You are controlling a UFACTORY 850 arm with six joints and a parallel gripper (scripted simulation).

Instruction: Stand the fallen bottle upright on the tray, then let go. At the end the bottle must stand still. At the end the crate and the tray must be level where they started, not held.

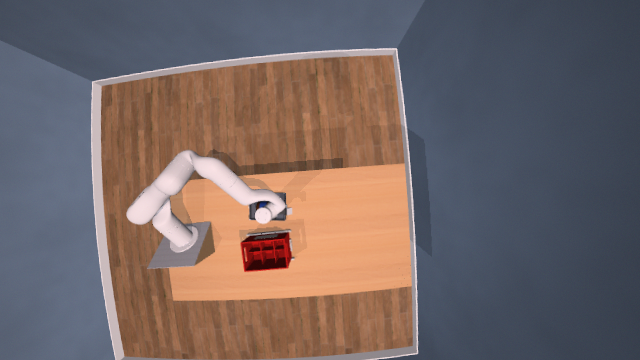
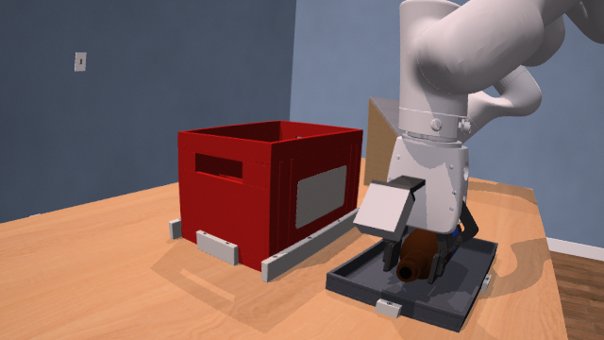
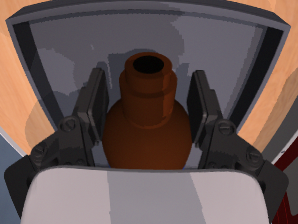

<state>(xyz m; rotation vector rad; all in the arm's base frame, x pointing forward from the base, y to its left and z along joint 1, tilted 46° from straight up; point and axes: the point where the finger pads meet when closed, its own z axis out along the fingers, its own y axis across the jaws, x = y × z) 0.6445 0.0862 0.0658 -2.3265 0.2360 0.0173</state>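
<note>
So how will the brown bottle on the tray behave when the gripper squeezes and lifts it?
The bottle is round and lies on its side, so it may roll if nudged. Its smooth body could slip between the open gripper fingers. The tray rim should stop it.

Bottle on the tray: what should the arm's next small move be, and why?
Probably close the fingers. The open gripper straddles the brown bottle, which lies on its side in the dark tray, a finger on either side, apparently low enough to grip.
</note>
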